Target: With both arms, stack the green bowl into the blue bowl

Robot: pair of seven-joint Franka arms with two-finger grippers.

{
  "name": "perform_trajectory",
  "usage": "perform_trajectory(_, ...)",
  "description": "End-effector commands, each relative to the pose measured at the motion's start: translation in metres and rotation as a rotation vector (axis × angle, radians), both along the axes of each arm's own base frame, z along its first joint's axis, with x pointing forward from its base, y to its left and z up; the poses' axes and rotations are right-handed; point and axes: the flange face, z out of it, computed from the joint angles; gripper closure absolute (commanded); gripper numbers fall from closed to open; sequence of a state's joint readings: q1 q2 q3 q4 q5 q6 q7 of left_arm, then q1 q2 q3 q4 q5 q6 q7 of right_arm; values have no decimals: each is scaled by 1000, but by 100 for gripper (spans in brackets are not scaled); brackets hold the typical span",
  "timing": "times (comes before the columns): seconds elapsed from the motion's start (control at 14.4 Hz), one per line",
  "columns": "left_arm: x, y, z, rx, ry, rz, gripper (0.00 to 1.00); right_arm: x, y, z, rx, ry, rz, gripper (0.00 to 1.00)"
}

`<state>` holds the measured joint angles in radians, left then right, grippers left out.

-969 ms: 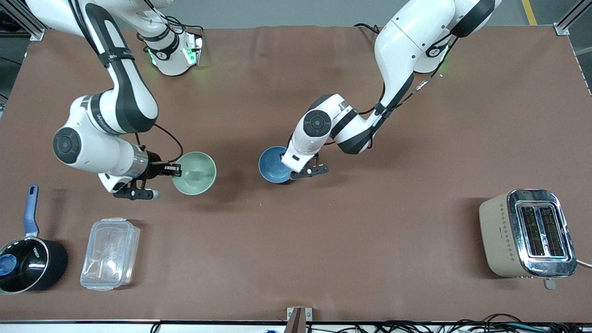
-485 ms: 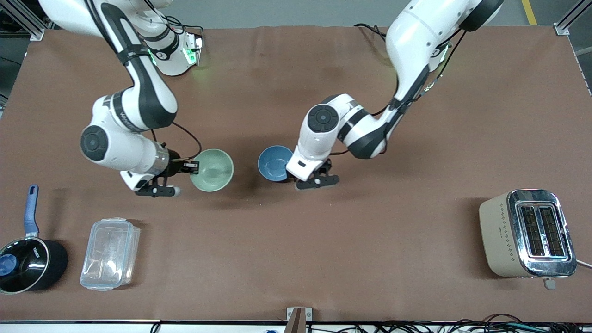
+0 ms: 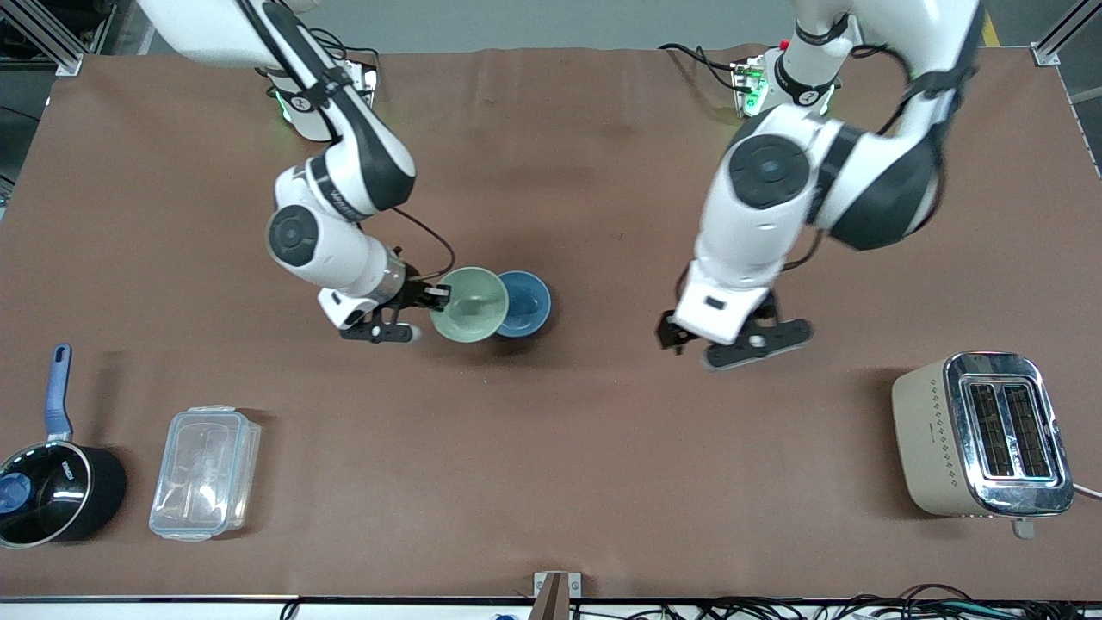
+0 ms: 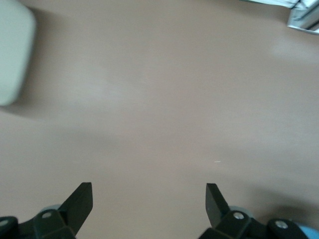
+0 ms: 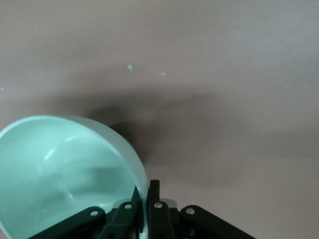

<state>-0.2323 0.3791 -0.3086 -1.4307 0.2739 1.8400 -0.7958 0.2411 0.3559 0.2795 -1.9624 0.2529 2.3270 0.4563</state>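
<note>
The green bowl [image 3: 469, 304] hangs tilted in my right gripper [image 3: 436, 298], which is shut on its rim. In the right wrist view the fingers [image 5: 146, 191] pinch the wall of the green bowl [image 5: 65, 169]. The green bowl overlaps the edge of the blue bowl [image 3: 525, 303] that faces the right arm's end. The blue bowl sits upright on the brown table, free of any gripper. My left gripper [image 3: 676, 336] is open and empty over bare table, between the blue bowl and the toaster. The left wrist view shows its fingers [image 4: 148, 191] spread wide over bare mat.
A beige and chrome toaster [image 3: 981, 435] stands at the left arm's end, near the front camera. A clear plastic box [image 3: 205, 472] and a black saucepan [image 3: 52, 491] with a blue handle stand at the right arm's end, near the front camera.
My right arm has carried the green bowl toward the blue bowl until they overlap. My left gripper has let go of the blue bowl and moved away toward the toaster.
</note>
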Motion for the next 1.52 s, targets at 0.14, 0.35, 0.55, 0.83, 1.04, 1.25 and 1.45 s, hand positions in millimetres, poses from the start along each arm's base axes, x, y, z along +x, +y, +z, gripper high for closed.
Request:
perform_trajectory(0.14, -25, 67, 75, 80, 40, -110, 0, -30, 34, -19, -13, 12, -34, 98)
perform_trajectory(0.35, -38, 106, 111, 36, 68, -134, 0, -43, 43, -31, -13, -7, -30, 98)
perform_trajectory(0.55, -45, 140, 134, 8, 75, -230, 0, -49, 49, -46, -12, -8, -27, 97)
perform_trajectory(0.83, -64, 205, 149, -61, 155, -208, 0, -58, 63, -56, -13, -3, -31, 94)
perform_trajectory(1.04, -68, 226, 145, -64, 173, -266, 0, -58, 62, -64, -19, -7, -25, 88)
perform_trajectory(1.25, -67, 233, 141, -69, 177, -275, 0, -50, 53, -65, -31, -17, -25, 88)
perform_trajectory(1.45, -66, 233, 143, -71, 165, -268, 0, -41, 43, -63, -36, -27, -33, 86)
